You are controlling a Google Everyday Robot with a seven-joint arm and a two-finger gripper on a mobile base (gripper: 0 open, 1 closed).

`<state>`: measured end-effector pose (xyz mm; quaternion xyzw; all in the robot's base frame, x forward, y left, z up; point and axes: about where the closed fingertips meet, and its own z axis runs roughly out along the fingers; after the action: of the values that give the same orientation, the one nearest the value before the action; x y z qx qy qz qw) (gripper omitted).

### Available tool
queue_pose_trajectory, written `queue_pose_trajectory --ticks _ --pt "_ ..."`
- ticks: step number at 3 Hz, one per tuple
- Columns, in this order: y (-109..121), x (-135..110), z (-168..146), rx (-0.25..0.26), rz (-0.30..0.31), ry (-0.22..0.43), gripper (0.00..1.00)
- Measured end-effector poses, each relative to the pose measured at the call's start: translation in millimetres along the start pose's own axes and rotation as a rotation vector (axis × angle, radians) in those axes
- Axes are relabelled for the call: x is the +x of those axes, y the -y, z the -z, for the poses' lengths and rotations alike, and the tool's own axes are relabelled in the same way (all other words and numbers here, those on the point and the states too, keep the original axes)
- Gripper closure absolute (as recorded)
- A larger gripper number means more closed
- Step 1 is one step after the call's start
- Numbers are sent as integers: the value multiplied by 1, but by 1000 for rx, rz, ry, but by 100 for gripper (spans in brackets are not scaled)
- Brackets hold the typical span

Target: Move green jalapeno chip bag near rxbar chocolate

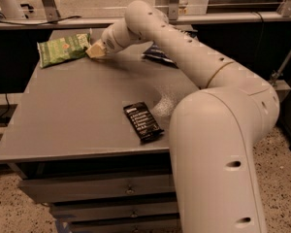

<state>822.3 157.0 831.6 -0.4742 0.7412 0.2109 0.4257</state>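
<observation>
The green jalapeno chip bag (63,48) lies at the far left corner of the grey table (72,115). My gripper (95,50) is at the bag's right end, low over the table and touching or almost touching it. The rxbar chocolate (143,122), a flat black wrapper with white text, lies near the table's front edge, well apart from the bag. My arm reaches from the lower right across the table's back right part.
A dark blue chip bag (157,55) lies at the back of the table, partly hidden behind my arm. Drawers (102,191) sit under the tabletop. A rail and metal frame (48,4) run behind the table.
</observation>
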Motion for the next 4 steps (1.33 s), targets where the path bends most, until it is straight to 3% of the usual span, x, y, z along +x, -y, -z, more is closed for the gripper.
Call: queue_pose_trajectory --ticks 4 --pt "0 0 0 0 0 0 100"
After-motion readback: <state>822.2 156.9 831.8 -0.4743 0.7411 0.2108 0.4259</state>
